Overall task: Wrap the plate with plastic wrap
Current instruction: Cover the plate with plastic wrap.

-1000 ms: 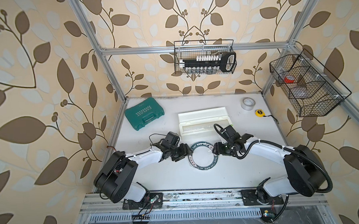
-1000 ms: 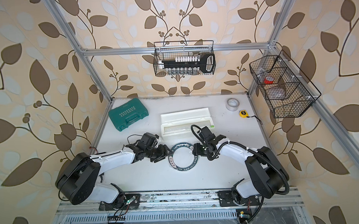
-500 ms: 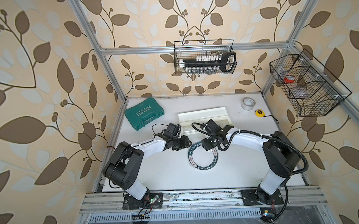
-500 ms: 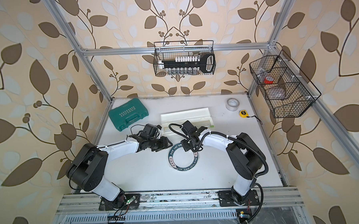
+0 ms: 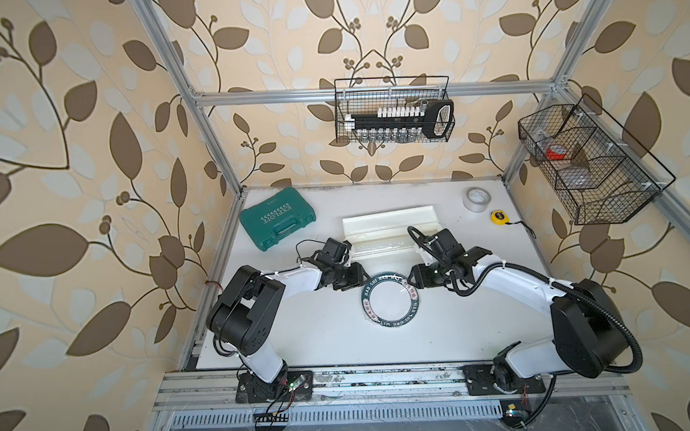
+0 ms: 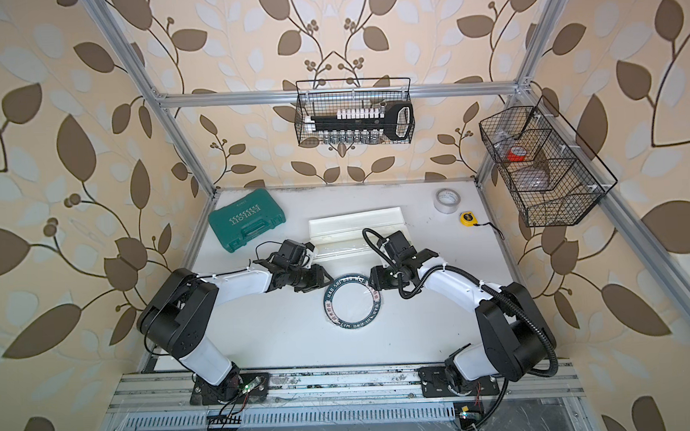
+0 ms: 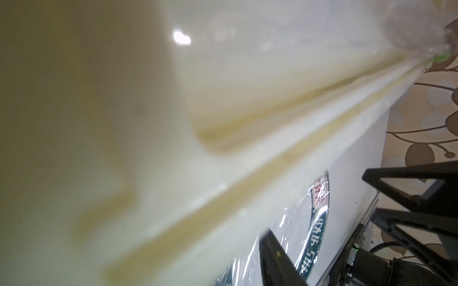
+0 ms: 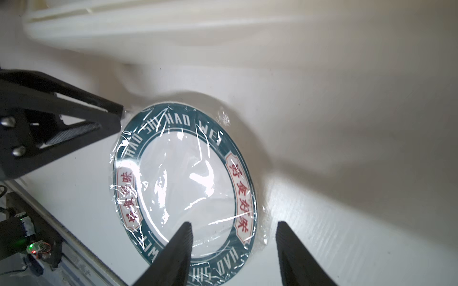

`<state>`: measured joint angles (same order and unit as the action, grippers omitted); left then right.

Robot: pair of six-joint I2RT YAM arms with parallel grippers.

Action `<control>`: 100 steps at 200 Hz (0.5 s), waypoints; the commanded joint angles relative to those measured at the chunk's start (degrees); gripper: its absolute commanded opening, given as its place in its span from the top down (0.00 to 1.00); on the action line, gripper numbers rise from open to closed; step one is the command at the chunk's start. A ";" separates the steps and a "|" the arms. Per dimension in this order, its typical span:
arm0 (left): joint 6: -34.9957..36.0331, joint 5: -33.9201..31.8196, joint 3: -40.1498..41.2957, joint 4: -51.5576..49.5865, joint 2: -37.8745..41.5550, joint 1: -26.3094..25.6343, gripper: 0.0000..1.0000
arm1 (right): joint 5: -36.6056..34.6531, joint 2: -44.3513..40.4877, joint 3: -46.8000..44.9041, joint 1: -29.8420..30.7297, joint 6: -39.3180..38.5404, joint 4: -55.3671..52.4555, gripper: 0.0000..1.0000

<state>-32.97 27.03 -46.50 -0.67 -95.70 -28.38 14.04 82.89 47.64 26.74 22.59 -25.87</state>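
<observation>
plastic wrap [image 8: 198,173] lies over the plate [image 8: 173,118]; right pincer [image 8: 233,224] stands parted

Your left gripper [image 6: 325,280] and right gripper [image 6: 372,281] sat either side of the round white plate with a dark navy rim [image 6: 328,305], near its far edge. The long white rectangular box [image 6: 355,224] lay just beyond them.

Overhead stereo pair, close wrists — sharing plate [image 5: 366,303]

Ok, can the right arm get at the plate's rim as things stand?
Likely yes: its fingers stand open either side of the plate rim, only plastic wrap over it, nothing else between.
</observation>
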 commanded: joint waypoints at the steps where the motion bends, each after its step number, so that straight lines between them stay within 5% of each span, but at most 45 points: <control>1: 0.19 2.43 -0.54 0.79 -2.08 -0.27 0.64 | 5.01 -0.04 -1.98 -0.49 2.75 1.77 0.46; 51: -0.87 2.77 1.19 2.22 -2.41 0.08 0.88 | 7.20 2.35 -5.39 -1.42 4.61 6.82 0.56; 100: -0.54 0.98 4.60 2.03 -0.43 2.08 1.00 | 6.87 2.80 -6.07 -2.32 4.55 7.74 0.67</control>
<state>-33.04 27.99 -44.73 5.43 -96.82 -27.62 20.05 84.95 42.59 24.88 26.96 -19.46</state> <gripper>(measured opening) 0.049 0.350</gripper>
